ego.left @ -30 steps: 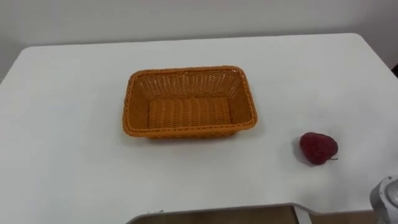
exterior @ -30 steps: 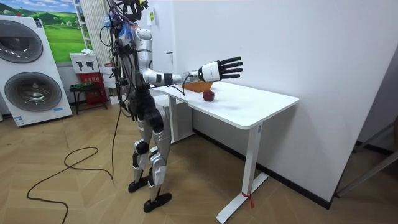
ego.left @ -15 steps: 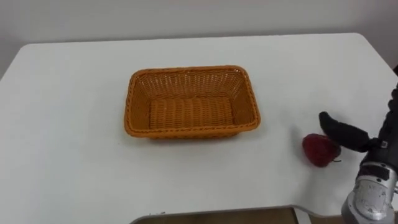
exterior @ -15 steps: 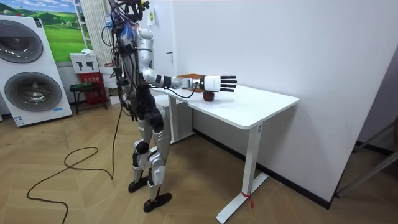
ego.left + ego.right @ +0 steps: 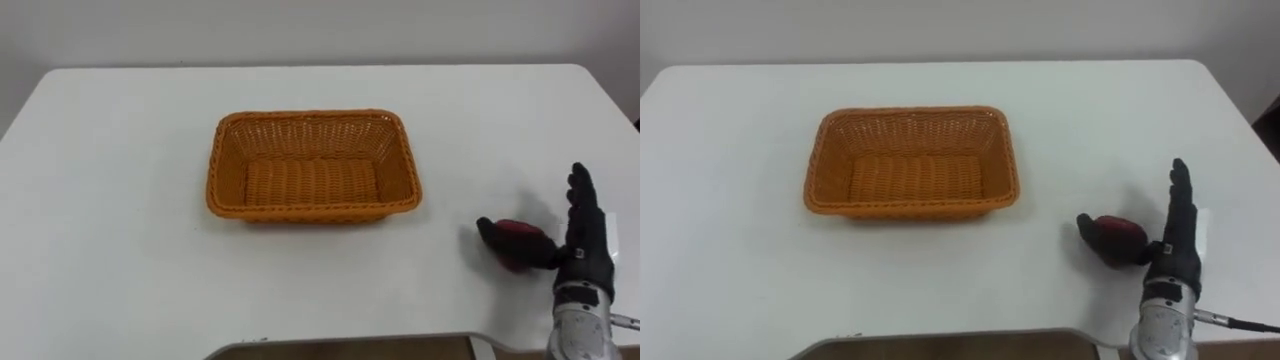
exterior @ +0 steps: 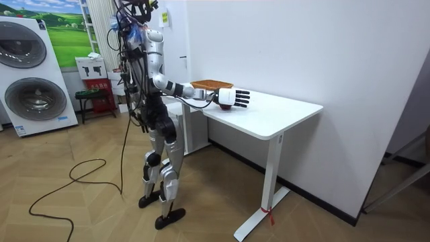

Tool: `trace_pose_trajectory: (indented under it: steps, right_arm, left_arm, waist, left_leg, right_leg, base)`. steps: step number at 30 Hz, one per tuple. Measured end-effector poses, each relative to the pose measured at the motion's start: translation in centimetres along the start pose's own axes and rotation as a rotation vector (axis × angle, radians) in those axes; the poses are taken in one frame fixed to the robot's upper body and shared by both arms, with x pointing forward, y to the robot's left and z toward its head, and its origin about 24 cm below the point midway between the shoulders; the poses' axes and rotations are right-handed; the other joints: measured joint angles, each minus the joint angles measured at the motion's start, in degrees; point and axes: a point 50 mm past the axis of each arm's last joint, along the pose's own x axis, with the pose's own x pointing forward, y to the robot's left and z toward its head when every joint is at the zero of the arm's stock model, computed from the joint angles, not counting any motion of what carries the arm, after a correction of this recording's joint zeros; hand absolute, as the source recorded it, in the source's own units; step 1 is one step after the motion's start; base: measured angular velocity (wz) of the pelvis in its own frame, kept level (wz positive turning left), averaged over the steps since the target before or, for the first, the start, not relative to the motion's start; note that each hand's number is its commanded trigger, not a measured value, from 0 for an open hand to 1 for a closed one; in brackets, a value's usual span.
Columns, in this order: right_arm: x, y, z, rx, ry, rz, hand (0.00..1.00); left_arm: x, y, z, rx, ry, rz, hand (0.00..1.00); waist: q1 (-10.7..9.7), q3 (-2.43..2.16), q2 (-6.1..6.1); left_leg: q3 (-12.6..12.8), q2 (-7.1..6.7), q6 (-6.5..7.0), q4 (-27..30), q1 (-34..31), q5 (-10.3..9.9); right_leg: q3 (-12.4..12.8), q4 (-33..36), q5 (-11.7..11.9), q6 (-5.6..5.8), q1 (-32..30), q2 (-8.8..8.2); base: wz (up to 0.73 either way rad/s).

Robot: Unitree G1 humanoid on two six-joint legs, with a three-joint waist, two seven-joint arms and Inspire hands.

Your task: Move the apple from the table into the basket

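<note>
A dark red apple (image 5: pixel 516 234) lies on the white table (image 5: pixel 120 200), to the right of an orange wicker basket (image 5: pixel 313 209) that holds nothing. My right hand (image 5: pixel 586 252) stands on edge just right of the apple, fingers straight and pointing away from me. Its thumb (image 5: pixel 497 236) reaches left across the apple's near side and covers part of it. In the right eye view the same hand (image 5: pixel 1180 245) sits against the apple (image 5: pixel 1121 235). In the room view I stand at the table's end, right arm stretched out, hand (image 6: pixel 240 99) at the apple (image 6: pixel 226 97).
The table's near edge (image 5: pixel 350 344) runs along the bottom, its right edge close beyond my hand. A white wall backs the table. A washing machine (image 6: pixel 33 74) and a small stool (image 6: pixel 91 97) stand behind me at the room view's left.
My right hand has come down from above the table to table level and closed in on the apple from the right; its thumb now lies across the apple.
</note>
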Motion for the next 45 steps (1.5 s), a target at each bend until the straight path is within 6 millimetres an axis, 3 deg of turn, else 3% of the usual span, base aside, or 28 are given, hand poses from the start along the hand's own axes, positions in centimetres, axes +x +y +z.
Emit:
trace_pose_trajectory:
  steps: [12, 13, 14, 15, 16, 30, 45]
  right_arm:
    - [-0.8, 0.4, -1.9, -0.108, 0.061, 0.093, 0.00]
    - [-0.9, 0.5, -2.2, -0.119, 0.063, 0.101, 0.05]
    - [-1.1, 0.7, -2.3, -0.134, 0.062, 0.107, 0.53]
    - [-1.1, 0.7, -2.4, -0.146, 0.060, 0.111, 0.66]
    - [-1.3, 0.7, -2.6, -0.161, 0.058, 0.117, 1.00]
    - [-0.9, -0.4, -3.4, -0.215, 0.040, 0.010, 1.00]
    - [0.1, 0.2, -2.4, -0.223, 0.025, -0.021, 1.00]
  left_arm:
    - [0.0, 0.0, -0.1, 0.000, 0.016, -0.002, 0.00]
    - [0.0, 0.0, -0.1, 0.001, 0.016, -0.001, 0.00]
    - [0.0, 0.0, 0.0, 0.001, 0.012, -0.002, 0.00]
    - [0.1, 0.0, 0.0, 0.001, 0.010, -0.001, 0.00]
    - [0.1, 0.0, 0.1, 0.001, 0.008, -0.001, 0.00]
    - [0.2, 0.2, 0.6, 0.002, -0.009, -0.001, 0.00]
    - [0.2, 0.1, 0.9, 0.027, -0.019, 0.015, 0.00]
  waist:
    - [0.0, -0.38, -0.65]
    - [0.0, -0.45, -0.81]
    - [0.0, -0.44, -0.87]
    - [-0.1, -0.43, -0.87]
    - [-0.1, -0.39, -0.81]
    - [-0.9, -0.36, -0.78]
    - [-1.1, -0.28, -1.21]
  left_leg:
    - [0.2, 0.05, 0.00, 0.1, 0.3, 0.0]
    - [0.2, 0.04, 0.00, 0.1, 0.3, 0.0]
    - [0.2, 0.05, 0.00, 0.1, 0.5, 0.0]
    - [0.2, 0.04, 0.00, 0.1, 0.6, 0.0]
    - [0.2, 0.03, 0.00, 0.1, 0.9, 0.0]
    - [-0.1, 0.32, -0.03, -0.1, 1.3, 0.0]
    - [0.0, 0.42, -0.04, -0.5, 1.2, 0.0]
  right_leg:
    - [-0.1, -0.2, 0.1, 0.02, 0.7, 0.03]
    - [-0.1, -0.2, 0.2, 0.02, 0.8, 0.03]
    - [-0.1, -0.2, 0.2, 0.03, 0.9, 0.03]
    - [-0.1, -0.2, 0.2, 0.04, 1.1, 0.02]
    - [-0.1, -0.3, 0.2, 0.05, 1.4, 0.01]
    - [-0.7, -0.3, 0.4, -0.07, 1.9, 0.22]
    - [-1.3, -1.1, 0.5, -0.08, 1.9, 0.32]
  base:
    - [0.00]
    - [0.00]
    - [0.00]
    - [0.00]
    - [0.00]
    - [0.01]
    - [0.00]
